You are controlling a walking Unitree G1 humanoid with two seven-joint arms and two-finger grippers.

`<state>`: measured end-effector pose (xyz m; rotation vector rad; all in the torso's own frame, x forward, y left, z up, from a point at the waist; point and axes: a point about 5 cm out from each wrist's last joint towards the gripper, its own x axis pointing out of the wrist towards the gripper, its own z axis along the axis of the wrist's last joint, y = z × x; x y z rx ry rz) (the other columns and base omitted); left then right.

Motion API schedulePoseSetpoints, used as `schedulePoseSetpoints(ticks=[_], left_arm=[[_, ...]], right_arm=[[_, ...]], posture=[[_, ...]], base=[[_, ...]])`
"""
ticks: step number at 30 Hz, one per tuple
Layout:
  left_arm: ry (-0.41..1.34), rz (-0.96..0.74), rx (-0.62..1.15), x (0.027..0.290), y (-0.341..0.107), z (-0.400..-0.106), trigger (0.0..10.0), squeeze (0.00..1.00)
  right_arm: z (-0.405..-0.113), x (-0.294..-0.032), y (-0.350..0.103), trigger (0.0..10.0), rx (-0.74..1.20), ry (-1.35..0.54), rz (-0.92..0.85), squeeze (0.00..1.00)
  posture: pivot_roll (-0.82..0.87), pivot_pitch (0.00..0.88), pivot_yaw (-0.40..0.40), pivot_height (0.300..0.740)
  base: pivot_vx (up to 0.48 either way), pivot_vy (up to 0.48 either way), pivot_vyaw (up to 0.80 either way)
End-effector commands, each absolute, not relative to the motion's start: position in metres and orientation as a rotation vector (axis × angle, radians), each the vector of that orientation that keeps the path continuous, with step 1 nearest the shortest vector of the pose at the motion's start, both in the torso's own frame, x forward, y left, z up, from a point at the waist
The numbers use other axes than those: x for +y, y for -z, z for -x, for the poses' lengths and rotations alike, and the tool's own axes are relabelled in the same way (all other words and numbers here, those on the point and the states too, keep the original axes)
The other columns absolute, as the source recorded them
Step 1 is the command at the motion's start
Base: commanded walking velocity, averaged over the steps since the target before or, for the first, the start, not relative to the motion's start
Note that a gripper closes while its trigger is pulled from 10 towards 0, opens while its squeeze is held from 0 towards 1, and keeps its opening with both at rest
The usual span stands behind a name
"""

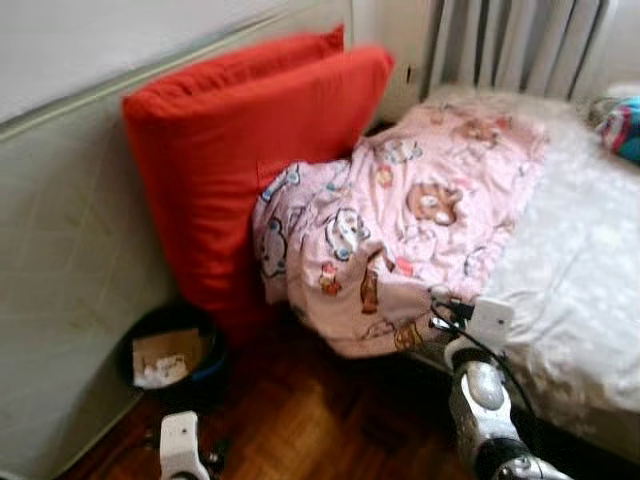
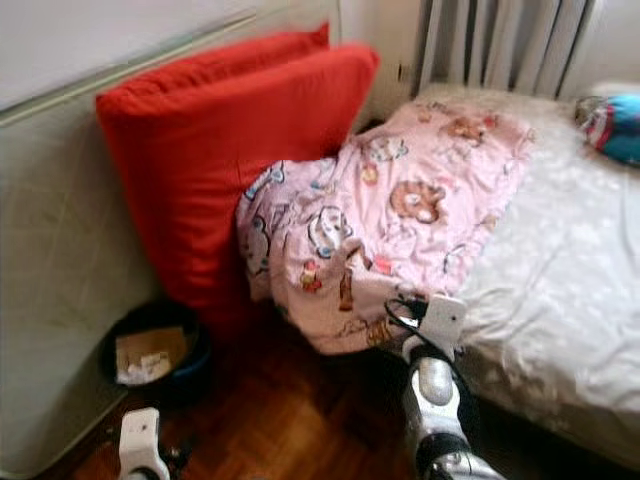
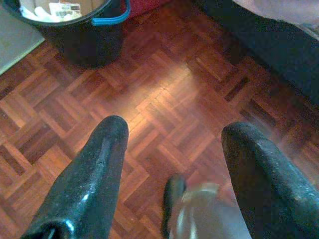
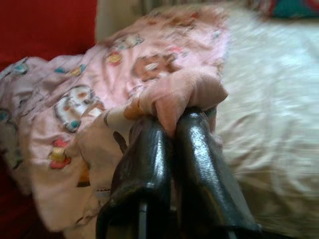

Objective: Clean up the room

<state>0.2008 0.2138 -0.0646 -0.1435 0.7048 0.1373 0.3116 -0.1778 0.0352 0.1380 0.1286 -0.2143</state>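
Nearest to me, low on my left side, the left gripper [image 3: 172, 149] hangs over the wooden parquet floor [image 3: 164, 99]. Its two black fingers [image 3: 94, 169] stand wide apart and nothing is between them. A little further on that side, a dark bucket [image 1: 170, 355] with a blue handle stands on the floor against the pale mattress [image 1: 60, 300] that leans upright at the wall. Inside the bucket I see a piece of cardboard and some white paper.

On my right side, the right gripper [image 4: 172, 124] is at the near edge of the bed [image 1: 590, 290]. Its fingers are pressed together on a fold of the pink blanket [image 1: 400, 220], and the cloth bunches up right over the fingertips. The blanket has a cartoon print. It lies across the near left corner of the bed and hangs down over the edge toward the floor, so the gripper holds it at its lower hem, and most of the blanket is beyond and to the left of the fingers.

Behind the blanket, two big red cushions [image 1: 240, 160] stand upright, leaning against the mattress, and the blanket touches them. Farther, a grey curtain hangs at the wall, and a blue and red cloth thing [image 1: 622, 128] lies on the far right of the bed.
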Motion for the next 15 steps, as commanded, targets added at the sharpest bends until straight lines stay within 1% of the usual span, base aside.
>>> schedulePoseSetpoints(ticks=[1, 8, 15], left_arm=[[-0.152, 0.128, 0.702, 0.219, 0.063, -0.203, 10.0, 0.00], [-0.136, 0.121, 0.695, 0.215, 0.062, -0.205, 10.0, 0.00], [-0.120, 0.114, 0.687, 0.214, 0.060, -0.208, 10.0, 0.00]], right_arm=[[-0.317, -0.169, -0.041, 10.0, 0.106, 0.192, -0.148, 0.00], [-0.315, -0.174, -0.036, 10.0, 0.159, 0.224, -0.120, 0.00], [-0.313, -0.172, -0.028, 10.0, 0.231, 0.219, -0.087, 0.00]], posture=[[0.15, 0.045, 0.033, 0.740], [0.15, 0.048, 0.030, 0.740], [0.16, 0.061, 0.027, 0.740]], base=[[0.000, 0.000, 0.00], [0.000, 0.000, 0.00], [0.000, 0.000, 0.00]])
